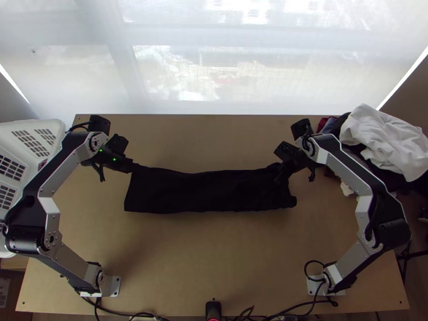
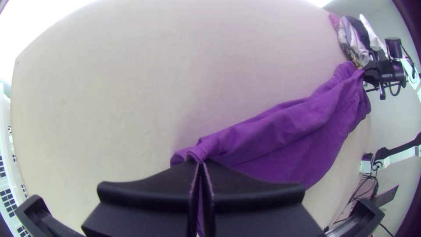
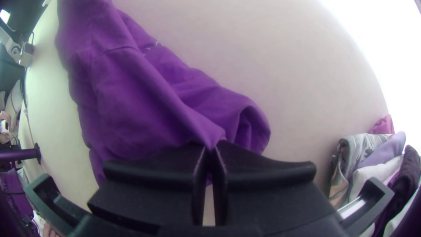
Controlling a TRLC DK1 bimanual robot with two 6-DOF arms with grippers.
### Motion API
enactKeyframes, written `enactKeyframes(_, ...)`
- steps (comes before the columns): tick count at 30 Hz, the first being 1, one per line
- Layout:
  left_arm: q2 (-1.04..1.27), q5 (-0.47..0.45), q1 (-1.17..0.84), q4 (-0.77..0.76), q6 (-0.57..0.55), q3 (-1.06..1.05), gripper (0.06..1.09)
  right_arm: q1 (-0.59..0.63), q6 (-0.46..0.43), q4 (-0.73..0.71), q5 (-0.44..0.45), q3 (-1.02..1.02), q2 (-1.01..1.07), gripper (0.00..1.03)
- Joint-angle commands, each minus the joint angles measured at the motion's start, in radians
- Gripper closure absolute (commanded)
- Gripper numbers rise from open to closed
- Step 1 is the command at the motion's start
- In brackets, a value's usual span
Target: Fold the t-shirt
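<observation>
The dark t-shirt [image 1: 208, 191] lies as a long narrow strip across the middle of the table; it looks purple in the wrist views. At the strip's far left corner is my left gripper [image 1: 131, 167], and in the left wrist view that gripper [image 2: 201, 164] is shut on the shirt [image 2: 280, 140]. My right gripper [image 1: 282, 174] is over the strip's right end. In the right wrist view, the fingers of this gripper [image 3: 213, 151] are closed on a pinched fold of the shirt [image 3: 131, 96].
A white perforated basket [image 1: 37, 131] stands at the table's left edge. Several garments, with a white one [image 1: 382, 139] on top, are piled at the far right corner. Bare table [image 1: 208, 257] lies nearer than the shirt.
</observation>
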State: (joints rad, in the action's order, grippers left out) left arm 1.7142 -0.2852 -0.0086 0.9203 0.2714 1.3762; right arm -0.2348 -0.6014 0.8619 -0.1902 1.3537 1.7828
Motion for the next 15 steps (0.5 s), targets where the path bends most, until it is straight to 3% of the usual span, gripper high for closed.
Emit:
enactKeyframes(1, 0.064, 0.012, -0.005, -0.04, -0.009, 0.001, 1.05, 0.026, -0.001, -0.021, 0.001, 0.01, 0.063, 1.0)
enactKeyframes(8, 0.093, 0.018, -0.019, -0.06, -0.012, 0.003, 1.05, 0.034, 0.006, -0.038, 0.001, 0.012, 0.095, 1.0)
enactKeyframes(9, 0.093, 0.02, -0.021, -0.06, -0.014, 0.004, 1.05, 0.034, 0.006, -0.04, 0.0, 0.01, 0.095, 0.92)
enactKeyframes(11, 0.088, 0.024, -0.022, -0.055, -0.023, 0.007, 1.0, 0.034, 0.008, -0.04, 0.0, 0.01, 0.084, 0.55)
enactKeyframes(12, 0.081, 0.029, -0.022, -0.049, -0.034, 0.007, 0.87, 0.034, 0.009, -0.04, 0.0, 0.009, 0.079, 0.24)
enactKeyframes(13, 0.073, 0.031, -0.022, -0.037, -0.035, 0.009, 0.71, 0.034, 0.009, -0.037, 0.0, 0.009, 0.073, 0.01)
enactKeyframes(15, 0.047, 0.031, -0.021, -0.008, -0.038, 0.006, 0.47, 0.034, 0.008, -0.031, -0.005, 0.007, 0.052, 0.04)
